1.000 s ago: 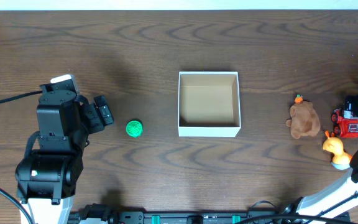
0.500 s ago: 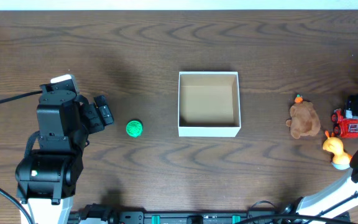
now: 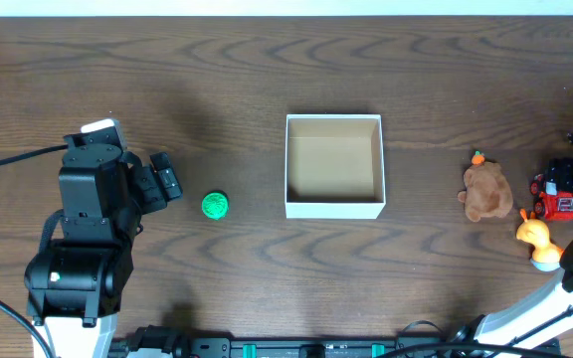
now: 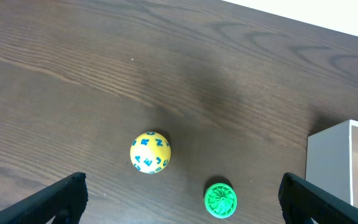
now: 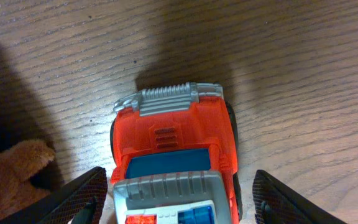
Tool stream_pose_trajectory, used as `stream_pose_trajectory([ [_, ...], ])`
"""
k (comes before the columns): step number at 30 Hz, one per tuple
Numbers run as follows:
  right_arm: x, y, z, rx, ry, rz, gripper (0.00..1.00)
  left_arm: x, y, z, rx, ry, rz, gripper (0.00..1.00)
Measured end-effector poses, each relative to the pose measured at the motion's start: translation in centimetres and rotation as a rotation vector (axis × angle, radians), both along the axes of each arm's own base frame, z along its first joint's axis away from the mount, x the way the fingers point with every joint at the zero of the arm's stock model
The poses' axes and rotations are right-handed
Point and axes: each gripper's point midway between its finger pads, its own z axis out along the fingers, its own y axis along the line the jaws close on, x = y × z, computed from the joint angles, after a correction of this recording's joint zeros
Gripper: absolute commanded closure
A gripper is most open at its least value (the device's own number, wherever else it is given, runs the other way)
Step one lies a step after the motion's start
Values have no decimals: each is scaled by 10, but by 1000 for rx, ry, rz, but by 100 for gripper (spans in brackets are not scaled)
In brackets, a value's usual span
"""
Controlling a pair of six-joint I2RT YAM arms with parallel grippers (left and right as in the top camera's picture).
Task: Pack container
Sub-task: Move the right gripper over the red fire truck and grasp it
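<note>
The container [image 3: 333, 207] is standing open-top. The green ball [image 3: 215, 205] is lying near its left-arm side; beyond the ball, the left gripper [image 3: 164, 181] is hanging with fingers spread. The brown bear [image 3: 487, 192] is lying off the opposite side; farthest, the right gripper [image 5: 178, 202] is straddling the red truck [image 5: 173, 140], fingers apart.

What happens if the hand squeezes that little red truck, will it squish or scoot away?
The red truck looks like hard moulded plastic, so it should probably stay stiff, not squish. Dark wheels show at its side, so a push along its length may make it roll away. Its glossy shell could be a bit slippery.
</note>
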Motion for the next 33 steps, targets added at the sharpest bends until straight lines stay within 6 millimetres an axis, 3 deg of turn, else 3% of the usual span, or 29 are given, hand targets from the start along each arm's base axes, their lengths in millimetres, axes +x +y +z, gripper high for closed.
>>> stream_pose_trajectory([
  [3,1,-1,0,-3,-4,-1,31,0,0,0,0,0,0,2],
  [16,2,-2,0,-6,-10,-15,34,3,0,-5,1,18,0,2],
  [21,3,-2,1,-5,-12,-26,42,4,0,-6,2,25,0,2],
  [33,4,-2,2,-5,-16,-36,49,4,0,-6,2,25,0,2],
])
